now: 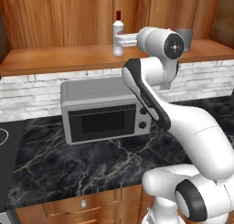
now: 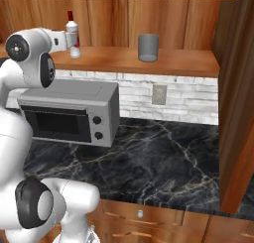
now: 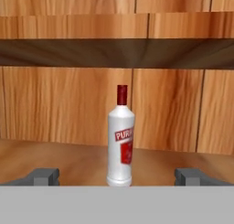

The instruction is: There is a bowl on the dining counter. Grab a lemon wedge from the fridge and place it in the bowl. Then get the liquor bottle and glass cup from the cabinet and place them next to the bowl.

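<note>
One liquor bottle (image 3: 120, 141) stands upright on the plank shelf of the cabinet (image 2: 188, 61), straight ahead of the gripper (image 1: 119, 39) and centred between its two dark fingertips (image 3: 43, 176); the bottle is smooth, whitish and round-bodied, narrowing to a slim neck with a dark red cap, and carries one red label with white lettering; the jaws stand wide apart, one to each side of the bottle, holding nothing and not touching it in the hand view. One glass cup (image 2: 148, 47) sits on the same shelf, well off to the gripper's right; it is a plain grey translucent tumbler, straight-sided, without a handle, shorter than the bottle. The cabinet is warm brown wood with vertical grain on its back panels; a second plank runs above the bottle. Below the gripper lies one boxy grey microwave (image 1: 103, 109) with a dark window and two round dark knobs; it rests on a black counter (image 2: 163, 162) with white veining, backed by a wall of pale rough brick (image 2: 188, 98) bearing one outlet plate.
</note>
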Robot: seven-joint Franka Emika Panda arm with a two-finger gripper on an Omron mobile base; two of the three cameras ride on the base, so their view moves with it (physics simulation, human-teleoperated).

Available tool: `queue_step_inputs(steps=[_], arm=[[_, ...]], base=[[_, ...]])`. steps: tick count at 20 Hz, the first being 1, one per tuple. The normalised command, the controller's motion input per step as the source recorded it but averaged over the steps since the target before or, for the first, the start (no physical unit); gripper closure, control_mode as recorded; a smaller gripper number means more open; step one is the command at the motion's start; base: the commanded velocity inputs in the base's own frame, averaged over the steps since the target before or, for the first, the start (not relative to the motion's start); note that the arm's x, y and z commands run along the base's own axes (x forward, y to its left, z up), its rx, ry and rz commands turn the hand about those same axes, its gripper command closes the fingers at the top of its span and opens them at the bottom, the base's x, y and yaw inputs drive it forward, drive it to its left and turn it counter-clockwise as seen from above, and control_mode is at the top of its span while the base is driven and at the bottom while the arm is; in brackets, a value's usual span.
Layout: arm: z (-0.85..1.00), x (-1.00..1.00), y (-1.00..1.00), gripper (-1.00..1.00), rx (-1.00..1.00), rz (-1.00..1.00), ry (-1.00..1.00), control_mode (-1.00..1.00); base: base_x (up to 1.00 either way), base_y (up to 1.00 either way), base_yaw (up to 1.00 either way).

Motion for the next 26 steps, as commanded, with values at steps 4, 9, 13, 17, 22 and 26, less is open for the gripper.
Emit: queue_step_inputs(steps=[4,9,13,17,22,26], arm=[[0.03,0.2,0.0,-1.0,0.02,0.0,0.0,-1.0],[0.0,0.21,0.0,-1.0,0.0,0.0,0.0,-1.0],[0.0,0.11,0.0,-1.0,0.0,0.0,0.0,-1.0],[0.0,0.08,0.0,-1.0,0.0,0.0,-0.02,-1.0],[0.0,0.0,0.0,-1.0,0.0,0.0,-0.13,-1.0],[0.0,0.11,0.0,-1.0,0.0,0.0,-0.05,-1.0]], base=[[0.0,0.0,0.0],[0.0,0.0,0.0],[0.0,0.0,0.0],[0.0,0.0,0.0],[0.0,0.0,0.0],[0.0,0.0,0.0]])
